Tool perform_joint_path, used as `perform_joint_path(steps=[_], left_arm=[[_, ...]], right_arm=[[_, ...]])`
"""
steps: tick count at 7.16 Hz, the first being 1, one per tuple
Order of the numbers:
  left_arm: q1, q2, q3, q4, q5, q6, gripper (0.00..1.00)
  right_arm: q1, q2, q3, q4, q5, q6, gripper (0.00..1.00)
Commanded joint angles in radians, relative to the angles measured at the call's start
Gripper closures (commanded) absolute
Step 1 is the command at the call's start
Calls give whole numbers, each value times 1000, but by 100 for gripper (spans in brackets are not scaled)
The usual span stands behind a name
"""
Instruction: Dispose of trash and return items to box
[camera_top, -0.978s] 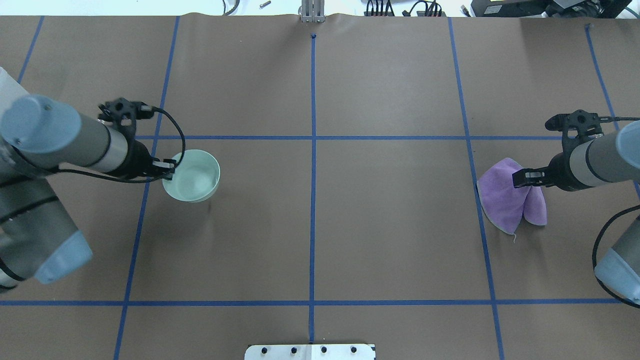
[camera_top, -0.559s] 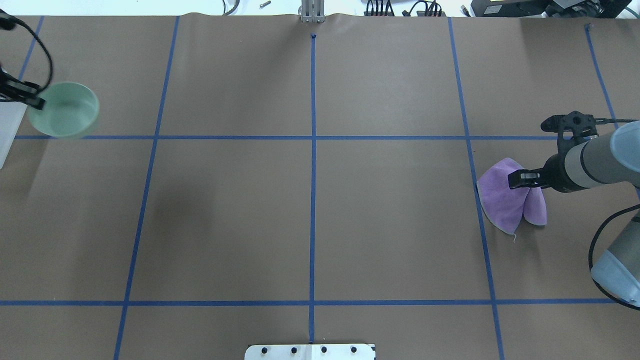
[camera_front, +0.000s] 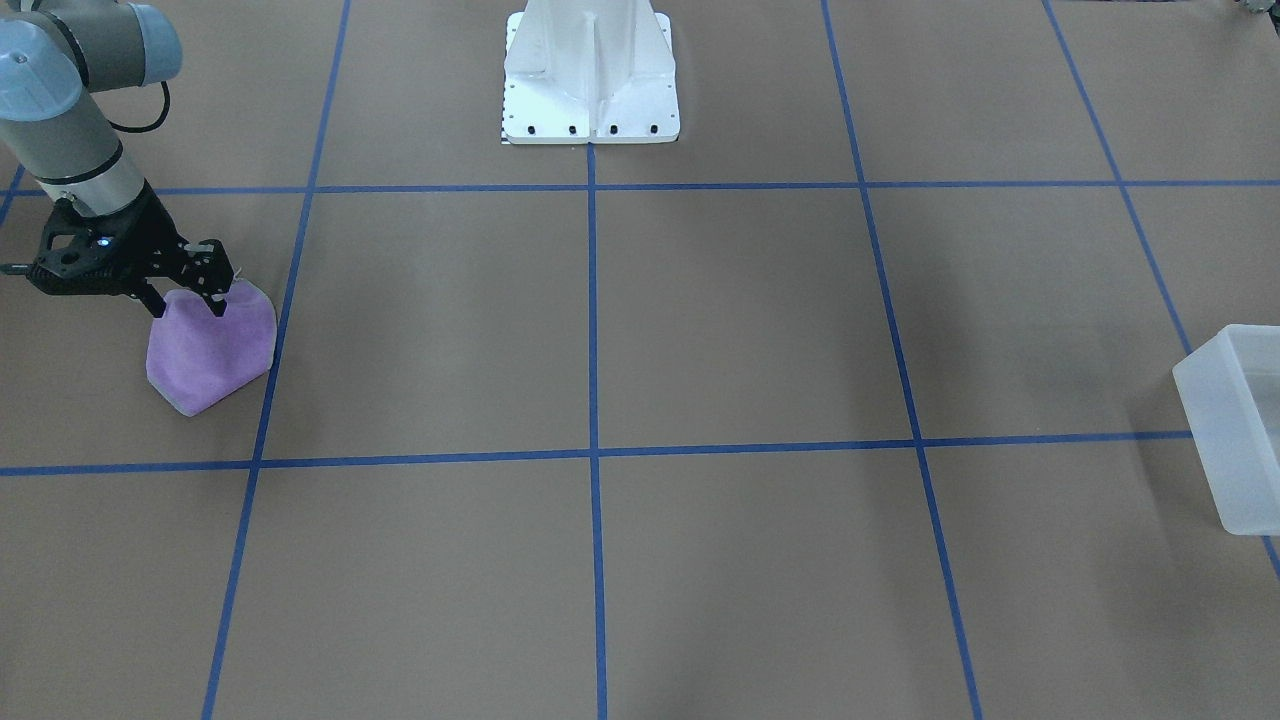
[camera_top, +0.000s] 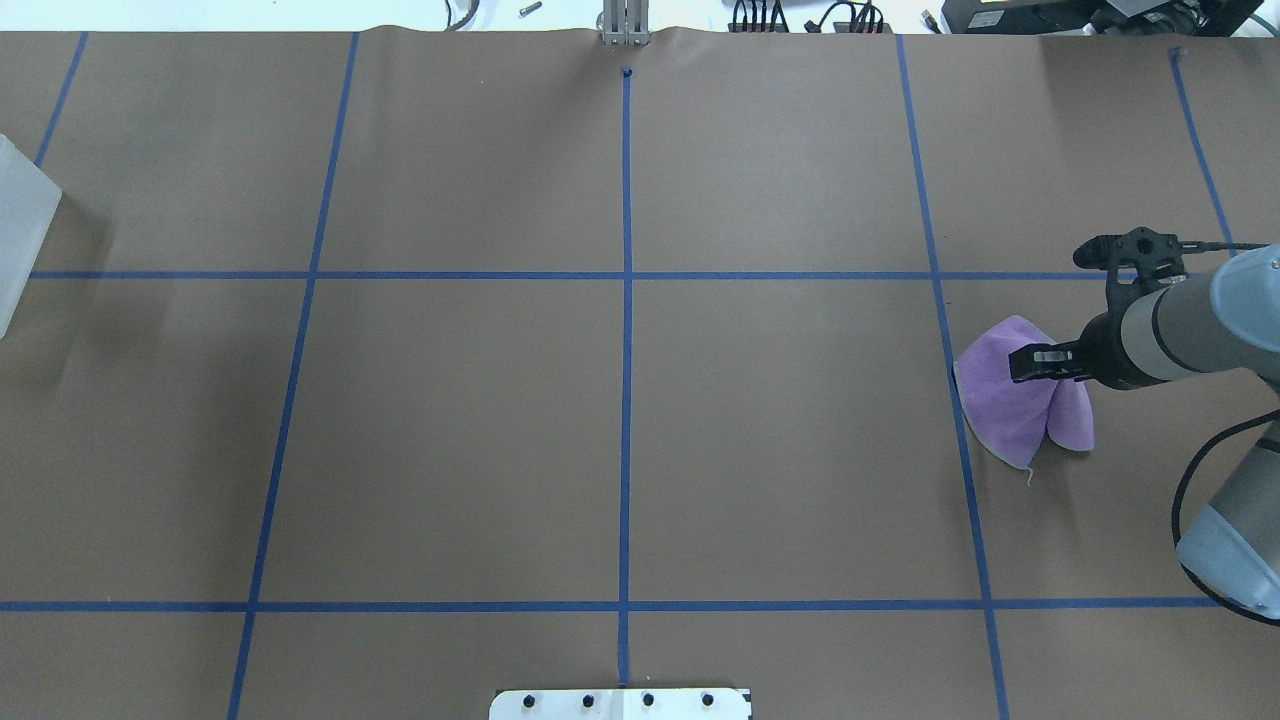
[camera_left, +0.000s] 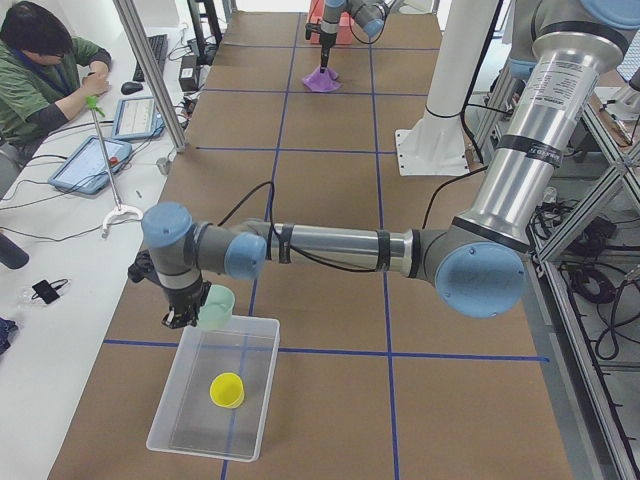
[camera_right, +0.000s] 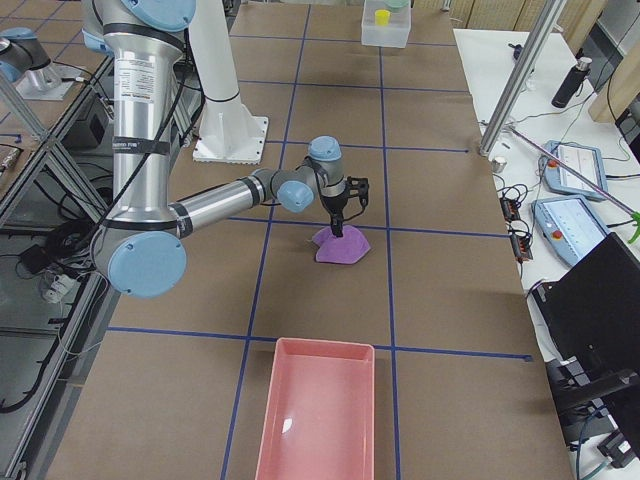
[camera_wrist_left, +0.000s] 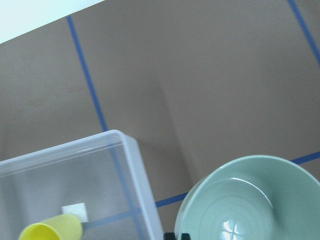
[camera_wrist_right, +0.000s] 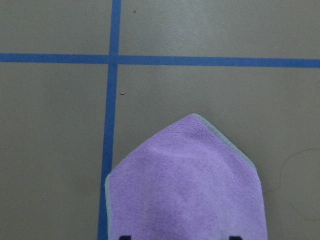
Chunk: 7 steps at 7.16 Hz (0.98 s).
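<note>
Exterior left shows the left gripper (camera_left: 186, 316) holding the mint-green bowl (camera_left: 216, 306) above the rim of the frosted box (camera_left: 270, 385); it likely needs lowering and release. The right gripper (camera_front: 188, 304) hovers above the purple cloth (camera_front: 212, 350), fingers wide, and should close next.

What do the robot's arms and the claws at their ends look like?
The left arm and right arm are silver-grey tubes with rounded pale-blue joint caps. A printed label wraps each upright section. The left gripper and right gripper are black, two-fingered, fed by thin black cables.
</note>
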<state>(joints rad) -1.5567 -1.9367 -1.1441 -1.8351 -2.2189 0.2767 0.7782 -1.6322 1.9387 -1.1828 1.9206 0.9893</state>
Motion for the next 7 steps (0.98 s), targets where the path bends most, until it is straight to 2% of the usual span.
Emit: perform_joint_path(steps=[1, 3, 5, 6, 7], left_arm=[[39, -4, 191, -249, 110, -68, 100], [127, 10, 218, -353, 124, -189, 100], [162, 12, 262, -418, 125, -203, 100], [164, 18, 248, -420, 124, -197, 19], [162, 31, 200, -409, 116, -192, 2]], right_arm=[[0, 0, -1, 0, 0, 0, 28], [-2, 0, -1, 0, 0, 0, 28], [-4, 0, -1, 0, -2, 0, 30], [-4, 0, -1, 0, -2, 0, 36], [-4, 0, -1, 0, -2, 0, 47]])
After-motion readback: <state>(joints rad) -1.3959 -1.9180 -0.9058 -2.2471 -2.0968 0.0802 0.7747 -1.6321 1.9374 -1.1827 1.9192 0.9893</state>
